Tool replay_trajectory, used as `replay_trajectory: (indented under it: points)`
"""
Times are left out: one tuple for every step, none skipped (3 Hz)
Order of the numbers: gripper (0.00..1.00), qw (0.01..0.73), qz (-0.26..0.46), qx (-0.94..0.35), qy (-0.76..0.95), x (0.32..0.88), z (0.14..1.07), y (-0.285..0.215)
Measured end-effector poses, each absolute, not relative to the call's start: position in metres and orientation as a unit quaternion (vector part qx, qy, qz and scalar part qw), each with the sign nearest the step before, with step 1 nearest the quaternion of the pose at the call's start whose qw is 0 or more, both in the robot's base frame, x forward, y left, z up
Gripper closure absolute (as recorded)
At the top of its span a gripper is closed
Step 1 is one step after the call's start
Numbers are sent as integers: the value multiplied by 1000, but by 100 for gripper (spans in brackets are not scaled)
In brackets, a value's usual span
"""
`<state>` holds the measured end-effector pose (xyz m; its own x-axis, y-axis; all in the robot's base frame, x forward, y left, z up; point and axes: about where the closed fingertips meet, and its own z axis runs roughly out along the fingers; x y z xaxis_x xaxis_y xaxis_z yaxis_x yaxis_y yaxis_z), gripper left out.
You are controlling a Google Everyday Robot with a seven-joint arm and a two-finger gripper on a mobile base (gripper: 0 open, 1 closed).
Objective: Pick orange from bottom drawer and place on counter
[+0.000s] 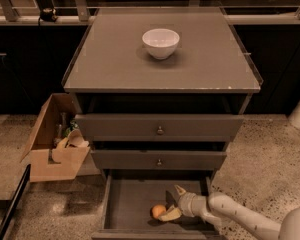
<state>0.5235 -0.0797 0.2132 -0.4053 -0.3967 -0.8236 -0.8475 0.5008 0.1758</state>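
orange beside tool, inside bottom drawer

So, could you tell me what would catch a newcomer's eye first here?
Probably the pulled-out bottom drawer, where the gripper reaches in from the picture's right, open, close beside the small orange on its floor. Next comes the white bowl standing on the counter above, towards the back.

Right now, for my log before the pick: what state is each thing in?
bottom drawer: pulled open
middle drawer: shut
top drawer: shut
orange: lying on drawer floor, unlifted
claw: open, in bottom drawer, beside orange
white bowl: upright on counter
cardboard box: open
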Motion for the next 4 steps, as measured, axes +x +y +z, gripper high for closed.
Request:
replay_trajectory:
  points:
    - [0, 383, 277, -391, 790, 530, 201, -72]
    - [0, 393, 230, -378, 806, 538, 188, -71]
    - [0, 393, 234, -383, 803, 536, 184, -71]
    - [0, 393, 244, -382, 800, 531, 170, -70]
